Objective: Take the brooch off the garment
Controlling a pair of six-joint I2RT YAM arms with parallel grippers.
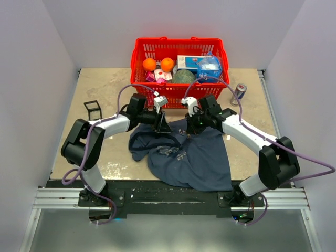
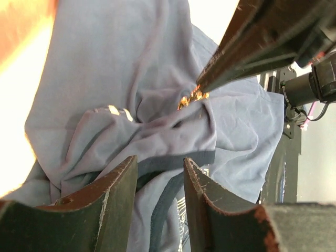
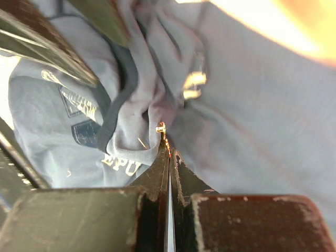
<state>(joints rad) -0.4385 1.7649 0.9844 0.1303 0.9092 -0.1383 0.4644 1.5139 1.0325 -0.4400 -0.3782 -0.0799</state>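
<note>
A navy garment [image 1: 194, 157] lies crumpled on the table in front of both arms. It fills the left wrist view [image 2: 105, 68] and the right wrist view [image 3: 252, 105]. A small gold brooch [image 3: 161, 128] is pinned in a raised fold of it and also shows in the left wrist view [image 2: 191, 97]. My right gripper [image 3: 169, 146] is shut on the brooch, its tips pinching it at the fold [image 1: 190, 127]. My left gripper [image 2: 160, 164] is open, its jaws standing over the dark collar band just left of the brooch [image 1: 164, 126].
A red basket [image 1: 137, 58] with oranges [image 1: 158, 64] and packets stands right behind the grippers. A drink can [image 1: 239, 93] stands at the back right. A small black wire stand [image 1: 93, 109] is at the left.
</note>
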